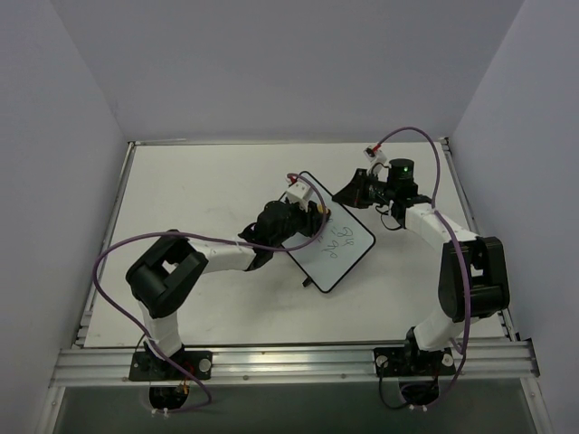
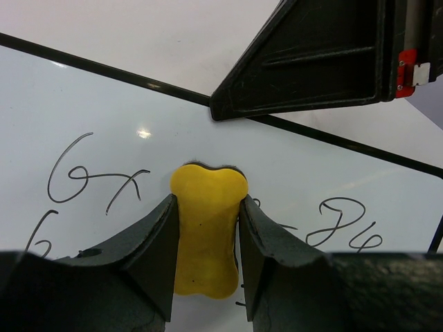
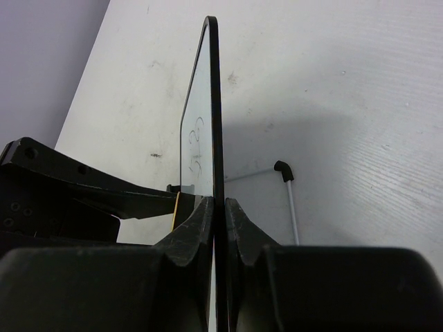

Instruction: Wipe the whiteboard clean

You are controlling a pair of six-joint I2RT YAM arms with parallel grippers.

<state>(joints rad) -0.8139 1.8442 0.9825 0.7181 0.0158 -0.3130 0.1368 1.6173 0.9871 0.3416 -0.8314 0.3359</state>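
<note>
Yellow eraser (image 2: 205, 187) pinched in left tool (image 2: 206, 205), against whiteboard (image 2: 104, 97) nr writing (image 2: 97, 176); right tool (image 3: 216, 205) clamps whiteboard edge.

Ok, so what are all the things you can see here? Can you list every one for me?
whiteboard: one, white with a thin black frame, middle of the table
writing: several dark scribbles, on the whiteboard's face
eraser: one, yellow, held at the whiteboard's face
table: one, white, under everything
cables: two, purple, looping along the arms
arms: two, white and black, bolted at the table's near edge
left tool: one, black, shut on the eraser
right tool: one, black, shut on the whiteboard's edge
</note>
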